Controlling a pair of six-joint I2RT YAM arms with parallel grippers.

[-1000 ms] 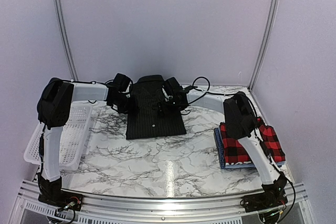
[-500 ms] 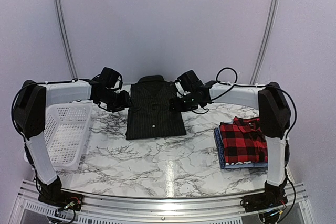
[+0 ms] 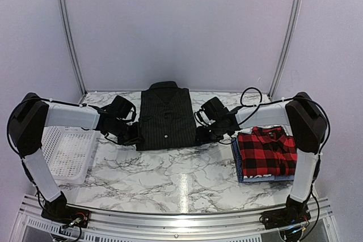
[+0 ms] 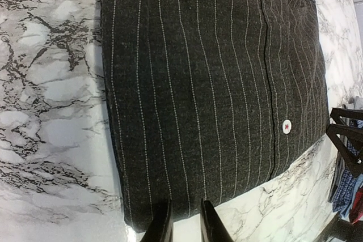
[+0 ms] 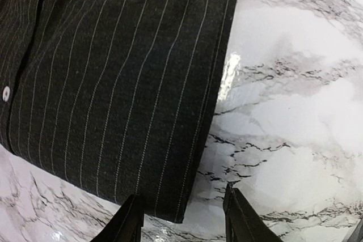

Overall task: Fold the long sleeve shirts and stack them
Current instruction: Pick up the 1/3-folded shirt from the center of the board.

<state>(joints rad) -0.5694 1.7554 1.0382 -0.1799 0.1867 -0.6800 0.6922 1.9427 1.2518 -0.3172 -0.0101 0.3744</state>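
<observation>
Basket (image 3: pixel 71 154) stands left of pinstriped shirt (image 3: pixel 165 118) on table (image 3: pixel 170 179).

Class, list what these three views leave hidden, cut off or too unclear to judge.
- Blue shirt: in the top view, the plaid shirt covers all but its edges.
- Basket: in the top view, the left arm crosses its far side.
- Left gripper: in the left wrist view, it is unclear whether it pinches the pinstriped shirt corner.
- Its sleeves: no view shows them.
</observation>
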